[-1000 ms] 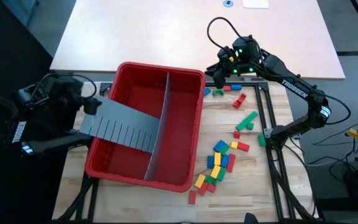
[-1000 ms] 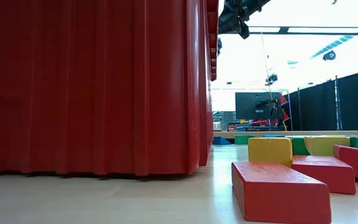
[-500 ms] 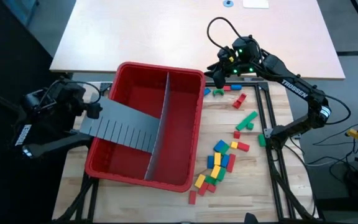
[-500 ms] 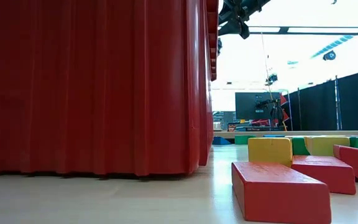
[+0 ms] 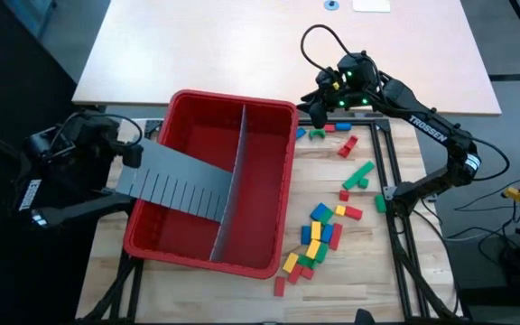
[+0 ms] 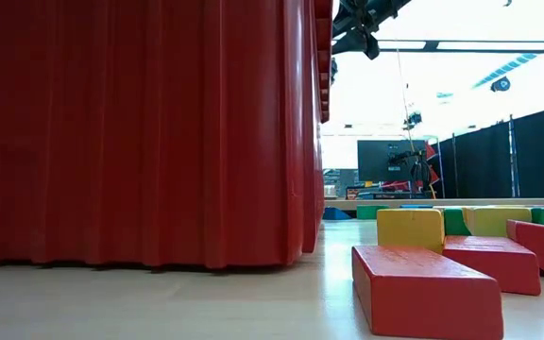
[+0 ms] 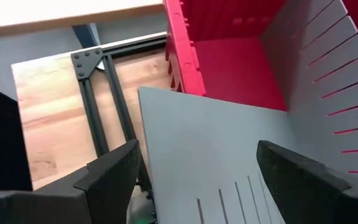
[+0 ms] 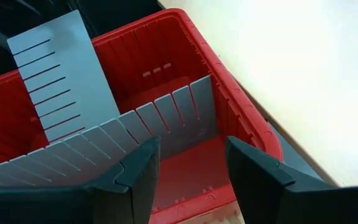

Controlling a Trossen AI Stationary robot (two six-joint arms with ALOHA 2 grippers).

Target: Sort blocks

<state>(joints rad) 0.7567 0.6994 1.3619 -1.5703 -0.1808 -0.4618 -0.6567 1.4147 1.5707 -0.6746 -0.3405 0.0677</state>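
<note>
Since half a second ago the left gripper (image 5: pixel 132 155) has been drawn slightly back toward its own side of the table, and nothing else is seen to have shifted. Its fingers are spread, with the near end of a loose grey panel (image 5: pixel 177 181) lying between and just ahead of them; no pinch on the panel is visible in the left wrist view. That panel rests slanted across the near wall of the bin (image 5: pixel 152 244), reaching toward the fixed divider (image 5: pixel 231 181) farther out. The right gripper (image 5: pixel 325 101) hovers with its fingers parted above the bin's far corner, empty. The blocks (image 5: pixel 319 233) lie on the table outside the bin, well below and behind that gripper, a few of them just under it by the corner. The step in hand is judged to be the seating of the panel so that compartments exist before any block is sorted; it would be done well if the panel were gripped squarely, turned upright, and its slots lined up with the divider's before being pressed down. The open spread of both grippers is shown only by the wrist views. The blocks, absent from both wrist views, are shown in the high view and in the low view, where a red block (image 6: pixel 423 288) lies nearest.
</note>
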